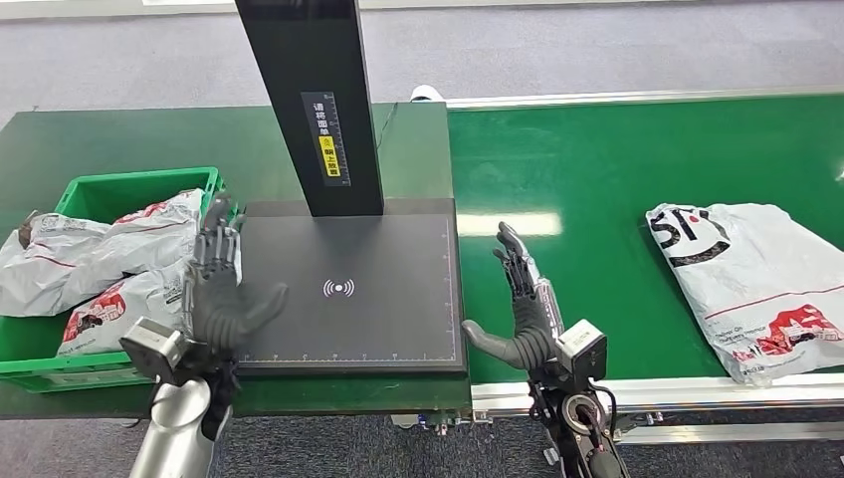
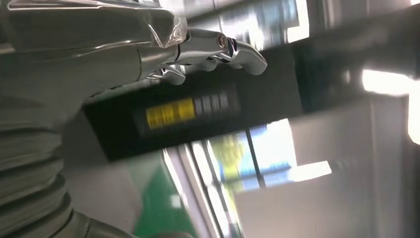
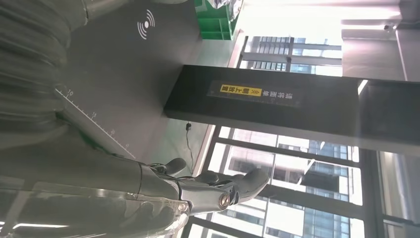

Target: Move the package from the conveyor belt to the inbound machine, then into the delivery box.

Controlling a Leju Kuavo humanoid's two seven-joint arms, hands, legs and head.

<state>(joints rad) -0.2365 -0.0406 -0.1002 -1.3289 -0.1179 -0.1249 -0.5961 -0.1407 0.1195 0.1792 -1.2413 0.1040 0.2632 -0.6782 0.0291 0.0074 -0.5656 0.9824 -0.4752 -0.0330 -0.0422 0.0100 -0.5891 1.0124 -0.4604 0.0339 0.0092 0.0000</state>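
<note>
Nearby: package (image 1: 761,284) on belt (image 1: 597,179), lying off to the right of open, empty right hand (image 1: 523,299); left hand (image 1: 221,289) open, farther.

Silver arms — dark-fingered left robot hand (image 1: 221,299); grey thumbs

Both hands were held open and empty — the left hand (image 1: 221,289) raised at the left edge of the scanner plate (image 1: 398,319), the right hand (image 1: 523,309) just off its right edge — fingers extended upward, palms turned inward.
</note>
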